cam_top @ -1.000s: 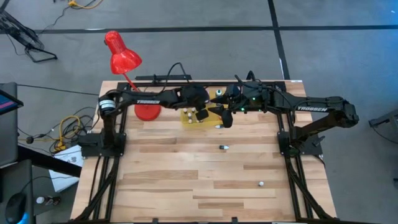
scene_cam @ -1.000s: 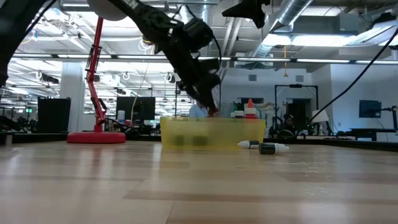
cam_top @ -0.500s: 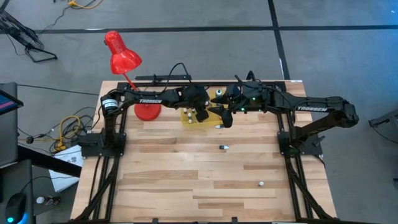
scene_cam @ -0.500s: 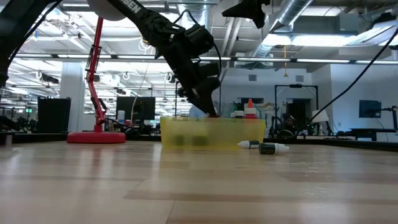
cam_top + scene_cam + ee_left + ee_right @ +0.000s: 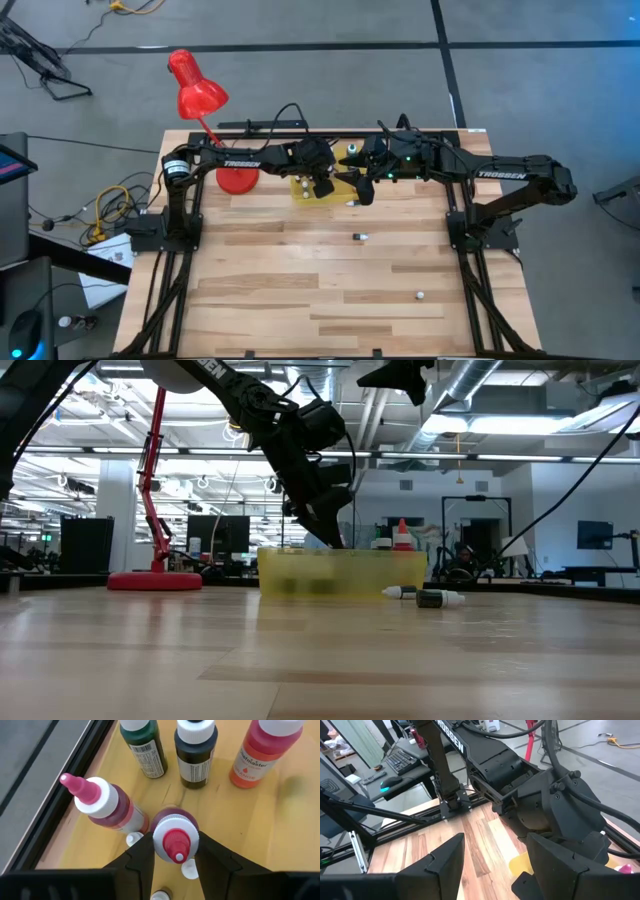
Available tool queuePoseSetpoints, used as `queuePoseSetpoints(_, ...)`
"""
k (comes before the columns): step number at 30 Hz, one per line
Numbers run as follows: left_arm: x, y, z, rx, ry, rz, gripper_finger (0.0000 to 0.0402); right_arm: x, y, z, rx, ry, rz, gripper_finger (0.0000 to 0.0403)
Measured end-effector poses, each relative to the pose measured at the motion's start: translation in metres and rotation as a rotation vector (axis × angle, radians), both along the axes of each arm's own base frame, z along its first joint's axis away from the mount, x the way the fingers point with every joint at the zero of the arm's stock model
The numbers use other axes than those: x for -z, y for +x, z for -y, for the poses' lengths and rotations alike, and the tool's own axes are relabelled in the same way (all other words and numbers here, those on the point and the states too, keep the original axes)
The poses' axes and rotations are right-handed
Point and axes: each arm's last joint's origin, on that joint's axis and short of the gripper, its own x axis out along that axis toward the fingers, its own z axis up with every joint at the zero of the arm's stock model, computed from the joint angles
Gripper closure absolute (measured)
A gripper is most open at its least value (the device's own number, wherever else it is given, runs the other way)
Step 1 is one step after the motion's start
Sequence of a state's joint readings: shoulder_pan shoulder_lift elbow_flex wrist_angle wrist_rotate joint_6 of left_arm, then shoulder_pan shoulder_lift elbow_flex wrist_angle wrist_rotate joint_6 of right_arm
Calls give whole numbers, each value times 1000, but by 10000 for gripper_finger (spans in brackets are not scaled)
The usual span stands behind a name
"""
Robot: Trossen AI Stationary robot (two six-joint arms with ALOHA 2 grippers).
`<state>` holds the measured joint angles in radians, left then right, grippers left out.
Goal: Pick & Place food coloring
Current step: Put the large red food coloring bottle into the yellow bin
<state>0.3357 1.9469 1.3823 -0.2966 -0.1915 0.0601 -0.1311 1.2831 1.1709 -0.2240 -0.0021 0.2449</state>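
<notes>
Down over the yellow bin at the table's far edge, the left pincer sat clamped around a red bottle with a pink tip, standing upright in the bin. Beside it stood another pink-tipped bottle, and beyond them a green, a dark and an orange one. The right pincer hung part open and empty beside the left arm. Two stray bottles lay out on the bare wood.

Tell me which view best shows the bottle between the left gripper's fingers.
The left wrist view: the red-capped bottle stands upright in the yellow bin between the left gripper fingers. High view hides it under the arm; low and right wrist views do not show it.
</notes>
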Motion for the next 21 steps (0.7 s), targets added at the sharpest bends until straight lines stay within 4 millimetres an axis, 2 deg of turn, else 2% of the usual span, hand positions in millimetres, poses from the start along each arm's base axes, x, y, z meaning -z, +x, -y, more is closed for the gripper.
queuePoseSetpoints(21,-2,3,-1,-123,-85,105,289,0,0,0,0,0,0,198)
